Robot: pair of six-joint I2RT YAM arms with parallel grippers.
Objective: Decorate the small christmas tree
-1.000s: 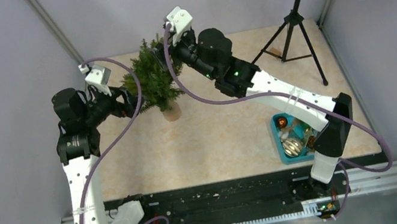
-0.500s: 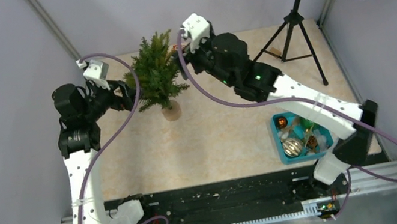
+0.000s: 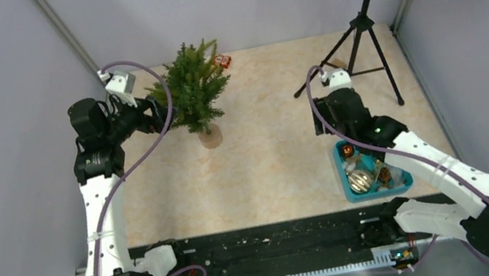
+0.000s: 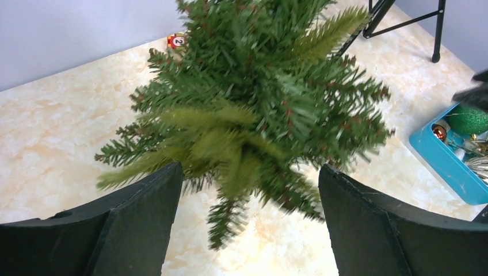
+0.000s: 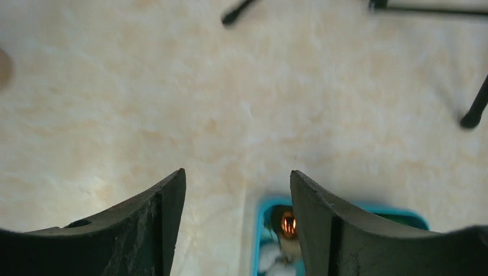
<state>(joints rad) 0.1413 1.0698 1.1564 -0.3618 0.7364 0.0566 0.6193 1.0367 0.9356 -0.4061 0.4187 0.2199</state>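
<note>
Starting at the left fingers (image 4: 144,224), we saw them spread wide, one dark finger at each side of the wrist view. The lower branches of the small christmas tree (image 4: 259,103) filled the gap between them, and we could not make out either finger pressing on a branch. From above, that arm reached in from the tree's left side. The tree stood on its short brown base (image 3: 211,137) in the far left part of the worktop (image 3: 266,149). Just behind it, near the back wall, lay a small red tag (image 3: 221,60) marked with a 2.

Over to the right fingers (image 5: 144,230): they too stood apart with nothing between them, pointing down at bare worktop. The far rim of the teal bin (image 5: 259,210) showed in the gap, and an orange-red bauble (image 5: 286,221) sat inside that bin. The overhead view put the bin on the near right of the worktop, well apart from the tree, and a silver ball (image 3: 360,180) lay among its ornaments. Beyond that arm, the black music stand (image 3: 358,29) stood on its tripod in the far right corner.
</note>
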